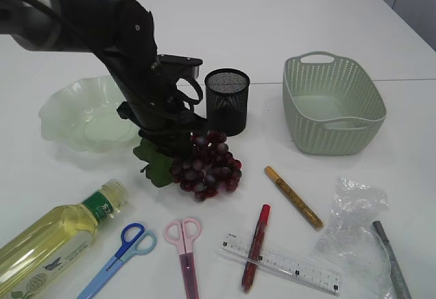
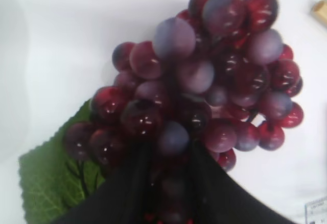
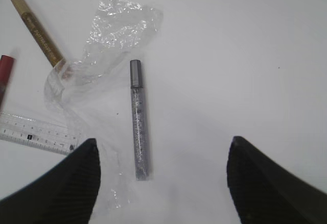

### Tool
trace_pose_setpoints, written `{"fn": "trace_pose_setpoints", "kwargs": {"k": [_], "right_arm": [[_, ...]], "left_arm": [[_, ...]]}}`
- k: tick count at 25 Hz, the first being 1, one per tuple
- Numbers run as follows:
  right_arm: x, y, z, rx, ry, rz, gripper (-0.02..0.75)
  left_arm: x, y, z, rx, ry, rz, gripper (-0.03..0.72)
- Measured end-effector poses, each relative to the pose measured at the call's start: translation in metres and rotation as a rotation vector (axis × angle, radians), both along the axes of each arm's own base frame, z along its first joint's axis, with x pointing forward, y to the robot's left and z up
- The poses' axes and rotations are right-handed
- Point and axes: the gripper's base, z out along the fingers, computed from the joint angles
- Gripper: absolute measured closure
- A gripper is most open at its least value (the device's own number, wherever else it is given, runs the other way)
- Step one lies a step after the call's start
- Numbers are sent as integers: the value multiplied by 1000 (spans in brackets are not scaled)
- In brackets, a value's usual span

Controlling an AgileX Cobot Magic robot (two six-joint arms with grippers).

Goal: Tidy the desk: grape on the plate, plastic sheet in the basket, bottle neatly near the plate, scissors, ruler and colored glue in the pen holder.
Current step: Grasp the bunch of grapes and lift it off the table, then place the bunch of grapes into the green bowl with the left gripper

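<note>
Right up front on the tabletop (image 1: 286, 20) lie the oil bottle (image 1: 51, 234) at seven o'clock, blue scissors (image 1: 117, 257), pink scissors (image 1: 187, 251), a clear ruler (image 1: 281, 263) with a red glue pen (image 1: 255, 246) lying across it, and a crumpled plastic sheet (image 1: 354, 224) at five o'clock with a grey glitter glue pen (image 3: 138, 119) just right of it. A gold glue pen (image 1: 293, 196) sits just above them. Dead centre, the grape (image 1: 208, 165) bunch with its green leaf (image 1: 153, 161) still rests on the tabletop, between the pale green plate (image 1: 75, 112) at ten o'clock and the mesh pen holder (image 1: 227, 100) at twelve. The left end effector (image 2: 171, 183) has its fingers (image 2: 127, 183) pressed around the bunch's stem end, grasping it. The right end effector (image 3: 161, 178) hangs released, jaws wide, over the glitter pen. A basket (image 1: 334, 105) stands at two o'clock.
</note>
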Motion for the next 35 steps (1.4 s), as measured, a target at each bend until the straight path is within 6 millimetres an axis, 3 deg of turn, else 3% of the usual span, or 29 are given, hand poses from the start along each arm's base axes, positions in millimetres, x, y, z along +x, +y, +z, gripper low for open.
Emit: {"fn": "trace_pose_setpoints", "kwargs": {"k": [10,21,28,31,35], "right_arm": [[0,0,0,0,0,0,173],[0,1,0,10,0,-2,174],[-2,1,-1,9,25,-1,173],[-3,1,-2,9,45,0,173],[-6,1,-3,9,78,2,173]], "left_arm": [[-24,13,83,-52,-72,-17,519],[-60,44,193,-107,-351,-35,520],[-76,55,274,-220,-589,-23,522],[-77,61,296,-218,-673,-2,522],[-73,71,304,-128,-752,58,522]]}}
